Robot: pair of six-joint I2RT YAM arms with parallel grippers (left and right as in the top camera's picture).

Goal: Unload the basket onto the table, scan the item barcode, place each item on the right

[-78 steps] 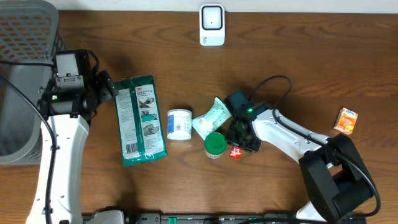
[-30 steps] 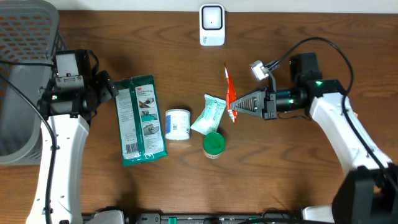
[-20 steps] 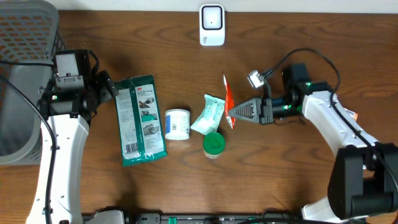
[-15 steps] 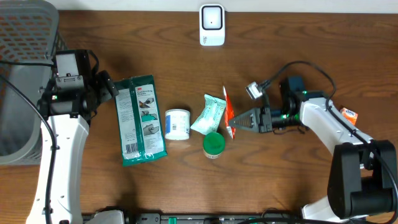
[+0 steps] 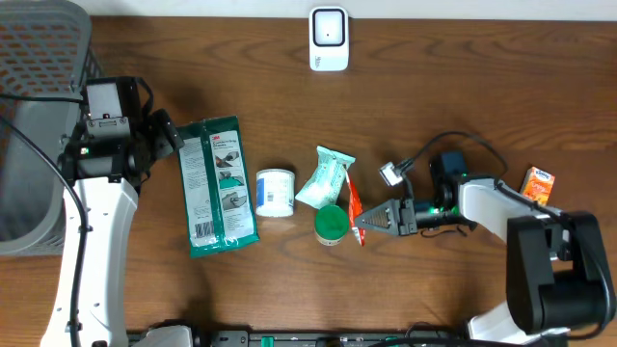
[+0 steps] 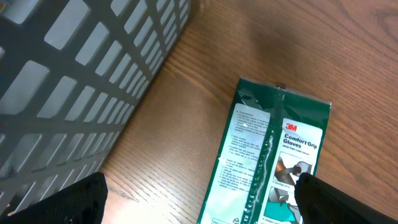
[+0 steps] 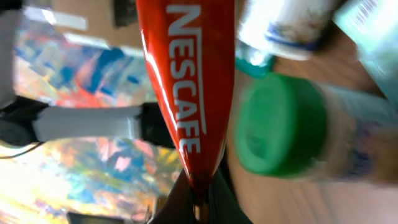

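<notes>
The table (image 5: 463, 96) is dark brown wood with a fine grain, and it fills nearly the whole overhead view. Along its far edge runs a thin pale strip (image 5: 193, 8), maybe a wall or a light floor; too little shows to tell. At the far left stands a grey plastic basket (image 5: 39, 58) with lattice walls, and in the left wrist view its wall meets the wood. The light is soft and even, with short shadows and a dull sheen on the wood near the basket. In the right wrist view the backdrop is a blurred patch of bright colours (image 7: 74, 81): orange, blue and yellow.
</notes>
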